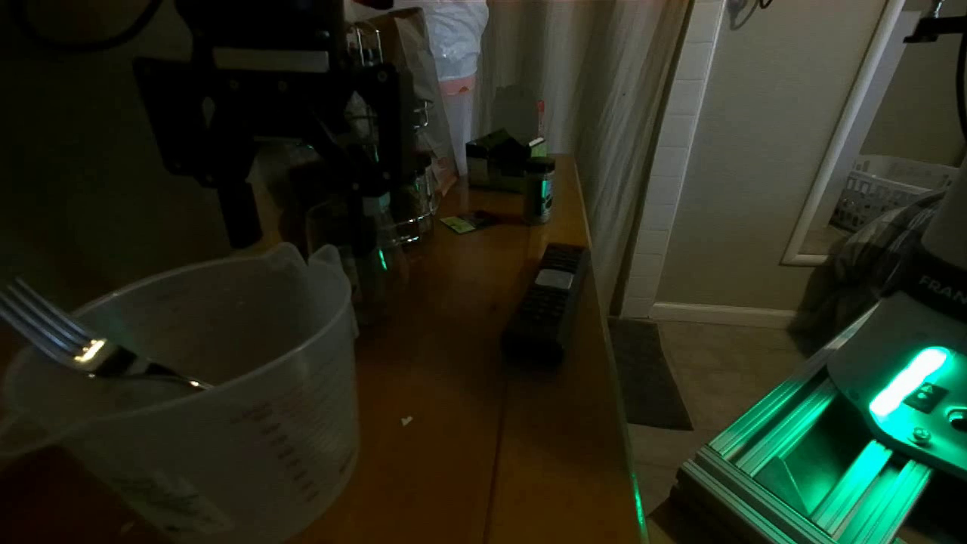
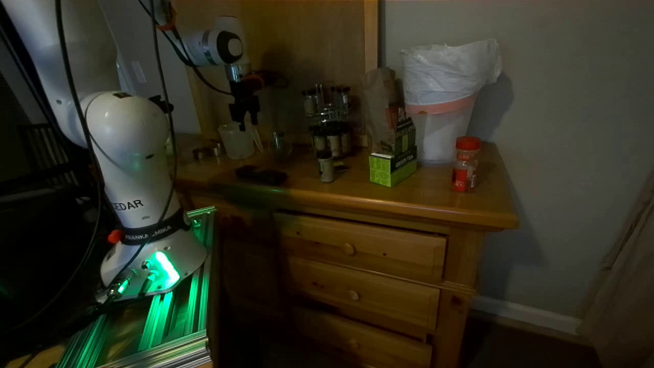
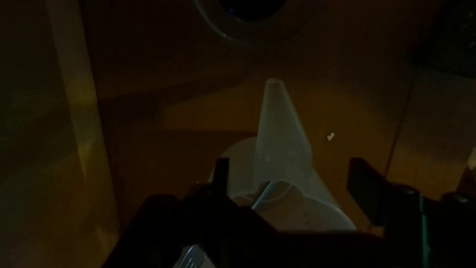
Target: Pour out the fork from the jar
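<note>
The gripper (image 1: 302, 236) is released, its fingers (image 1: 239, 215) spread well apart over the handle side of the translucent measuring pitcher (image 1: 249, 461). In the wrist view the pitcher's handle (image 3: 282, 141) shows between them; whether they touch it I cannot tell. The fork (image 1: 113, 361) leans in the pitcher, tines up above the rim, its other end slanting down inside. The pitcher sits upright on the wooden surface (image 1: 453, 453). Near its handle is a clear glass vessel (image 2: 281, 147), and a black remote control (image 1: 548, 302) lies closer to the edge. Farther along, in an exterior view, are a spice rack (image 2: 327, 113), a dark-capped spice bottle (image 2: 325, 167), a green tea box (image 2: 387, 168), a brown paper bag (image 2: 380, 102), a bag-lined bucket (image 2: 439, 138) and a red-capped shaker (image 2: 464, 166).
</note>
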